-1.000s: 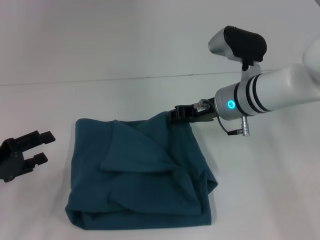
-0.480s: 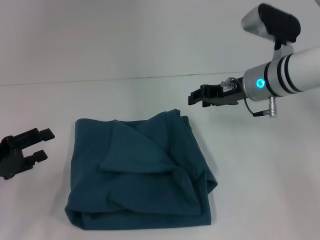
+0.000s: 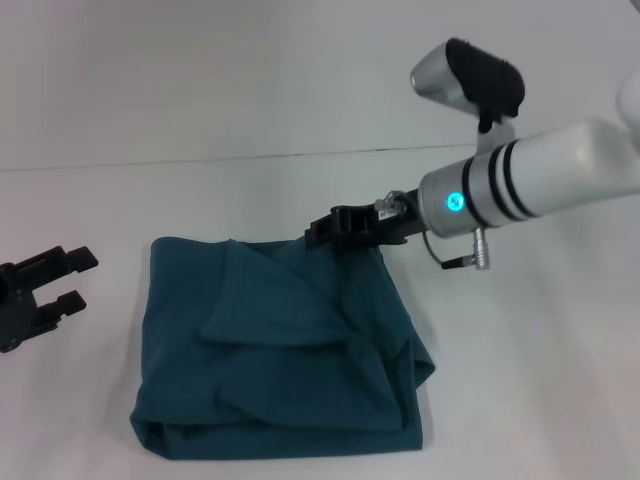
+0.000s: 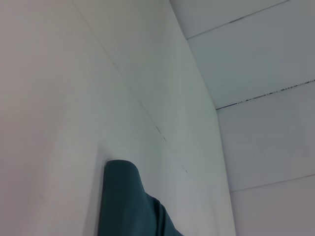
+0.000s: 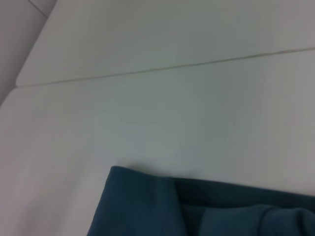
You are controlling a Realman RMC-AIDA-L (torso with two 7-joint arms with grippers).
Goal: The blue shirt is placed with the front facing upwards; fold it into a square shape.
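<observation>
At the blue shirt's [image 3: 285, 345] far edge, right pincer [image 3: 322, 234], grip unclear; left pincer [image 3: 72, 279] wide

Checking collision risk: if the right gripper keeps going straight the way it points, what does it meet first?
Probably the blue shirt. The right gripper points toward the robot's left and slightly down, at the shirt's far edge. Past it lies bare table. Its height above the cloth is unclear.

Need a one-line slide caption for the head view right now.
Right pincer over the far edge of the folded blue shirt; left pincer open, parked apart.
</observation>
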